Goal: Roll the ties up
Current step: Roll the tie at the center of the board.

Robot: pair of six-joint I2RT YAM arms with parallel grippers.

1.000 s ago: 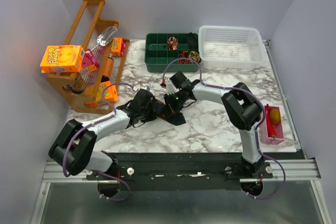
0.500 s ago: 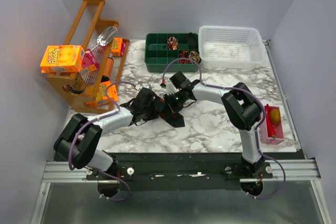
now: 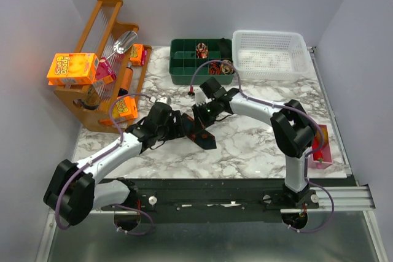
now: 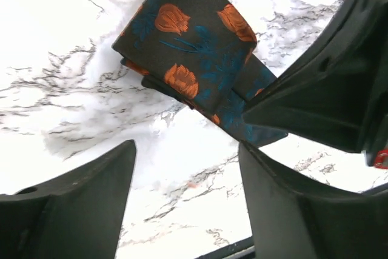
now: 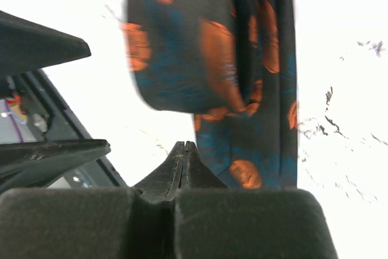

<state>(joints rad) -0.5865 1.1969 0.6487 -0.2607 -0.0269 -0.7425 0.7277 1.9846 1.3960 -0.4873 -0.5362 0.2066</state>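
A dark tie with orange flowers [image 3: 205, 136] lies on the marble between the two grippers. In the left wrist view its partly rolled end [image 4: 193, 53] stands up off the table, just beyond my left gripper [image 4: 187, 150], which stands open with only bare table between its fingers. In the top view the left gripper [image 3: 177, 128] sits just left of the tie. My right gripper [image 5: 185, 145] is shut with nothing between its jaws, its tip beside the rolled end [image 5: 188, 40] and the flat strip [image 5: 260, 150]. From above the right gripper [image 3: 198, 119] is over the tie's upper end.
A green divided box [image 3: 184, 59] at the back holds rolled ties [image 3: 201, 49]. A white basket [image 3: 270, 53] stands to its right. A wooden rack [image 3: 101, 65] with orange boxes fills the left side. A red tray [image 3: 320, 145] lies at the right edge.
My left gripper has opened and let go of the tie's rolled end, and its arm has stretched out to the left. The right gripper has stayed shut by the tie.
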